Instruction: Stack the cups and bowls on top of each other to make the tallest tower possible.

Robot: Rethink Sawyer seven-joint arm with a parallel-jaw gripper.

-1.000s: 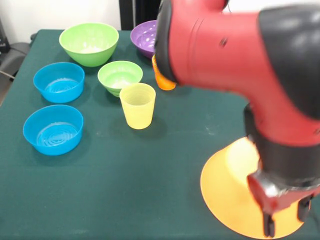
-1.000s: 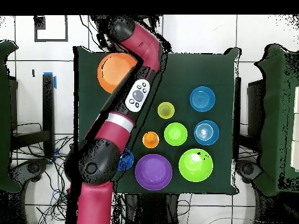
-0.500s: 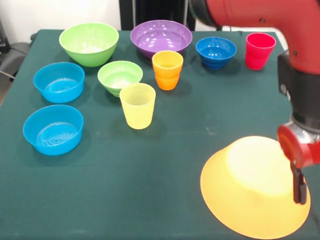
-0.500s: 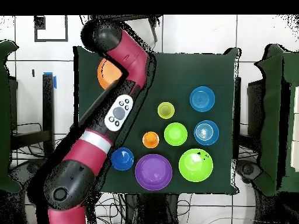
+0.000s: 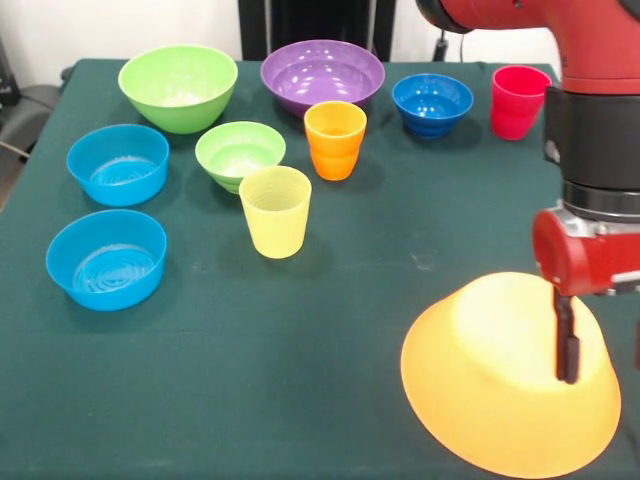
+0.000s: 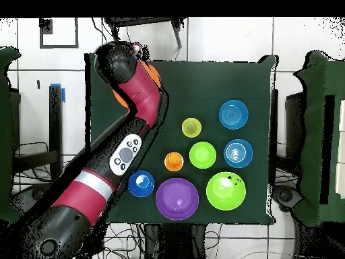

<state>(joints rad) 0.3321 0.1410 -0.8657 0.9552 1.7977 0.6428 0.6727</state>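
The huge orange bowl (image 5: 500,375) lies upside down at the near right; in the overhead view the arm covers most of this orange bowl (image 6: 154,73). My gripper (image 5: 603,368) hangs open over its right side, one finger (image 5: 567,340) in front of the bowl wall, with nothing held. At the back stand the large green bowl (image 5: 178,85), purple bowl (image 5: 322,72), dark blue bowl (image 5: 432,103) and red cup (image 5: 519,100). The orange cup (image 5: 335,138), small green bowl (image 5: 240,152) and yellow cup (image 5: 275,210) sit mid-table. Two light blue bowls (image 5: 118,162) (image 5: 106,257) sit left. Nothing is stacked.
The green tablecloth (image 5: 300,380) is bare across the near left and middle. My arm (image 6: 128,145) crosses the table diagonally in the overhead view and hides the red cup there. The table's right edge lies close beside the gripper.
The arm has swung out of the picture's middle, uncovering the purple bowl, dark blue bowl and red cup. The gripper has risen and shifted over the orange bowl's right side.
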